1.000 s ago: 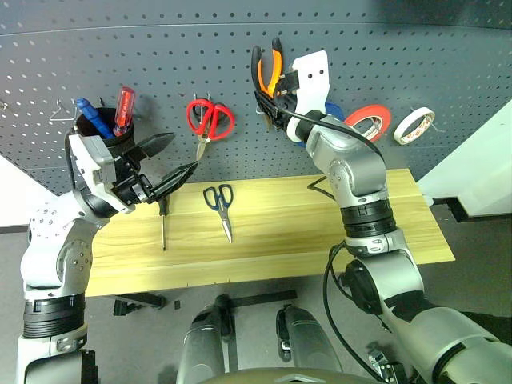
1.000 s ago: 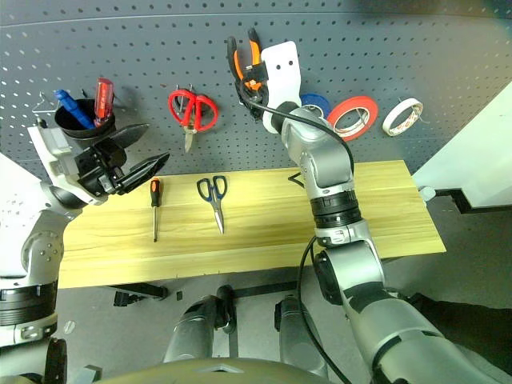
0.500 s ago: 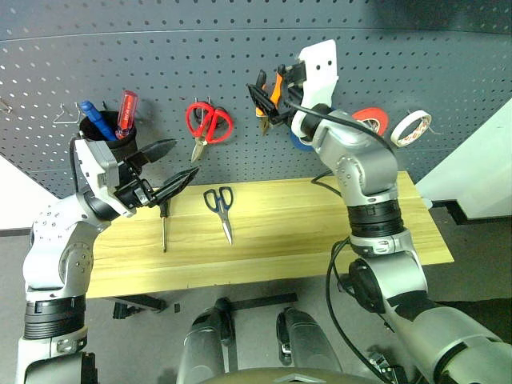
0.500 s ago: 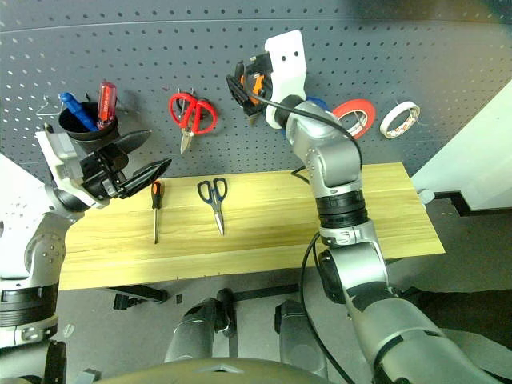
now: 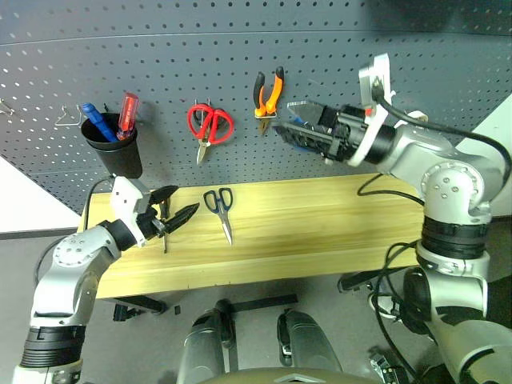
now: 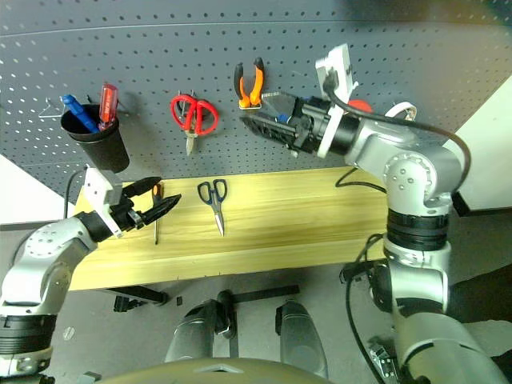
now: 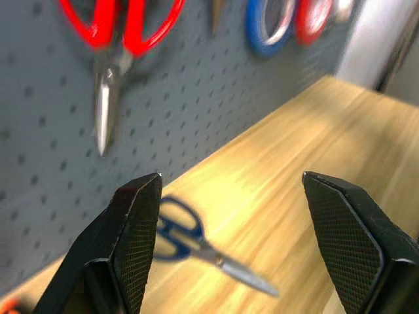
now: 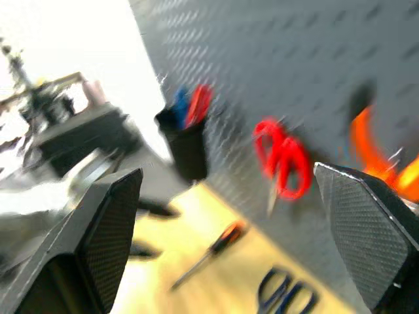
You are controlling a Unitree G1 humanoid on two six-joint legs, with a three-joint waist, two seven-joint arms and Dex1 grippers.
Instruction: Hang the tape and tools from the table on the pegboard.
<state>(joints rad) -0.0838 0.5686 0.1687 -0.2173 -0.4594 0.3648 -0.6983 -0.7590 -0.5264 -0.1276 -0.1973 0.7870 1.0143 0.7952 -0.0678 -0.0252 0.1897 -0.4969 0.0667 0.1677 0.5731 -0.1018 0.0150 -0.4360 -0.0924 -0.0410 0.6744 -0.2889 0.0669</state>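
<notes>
Over the left end of the table (image 5: pixel 320 224), our left gripper (image 5: pixel 174 215) hangs low with its two black fingers spread apart and nothing between them. Just beside its tips lies the small screwdriver (image 6: pixel 155 214), orange-and-black handle toward the wall and thin shaft pointing toward the near edge. A little further along the wood we see the dark-blue-handled scissors (image 5: pixel 220 206), flat on the planks with the blades closed and pointing toward the near edge; nothing lies between them and the gripper.

Our right gripper (image 5: pixel 298 122) is up in front of the pegboard (image 5: pixel 160 48), pointing sideways across it, fingers wide apart and empty. Just beside its tips the pliers (image 5: pixel 268 93) hang from a hook, orange-and-black handles upward, jaws down. Left of them hang the red-handled scissors (image 5: pixel 207 126), and further left a black cup (image 5: pixel 115 148) holds a red-handled screwdriver (image 5: pixel 126 114) and a blue-handled tool (image 5: pixel 97 122).

Our right arm covers much of the board behind it. At its far side we glimpse part of the red-orange tape roll (image 6: pixel 362 105) and an edge of the white tape (image 6: pixel 402 110), both against the board.
</notes>
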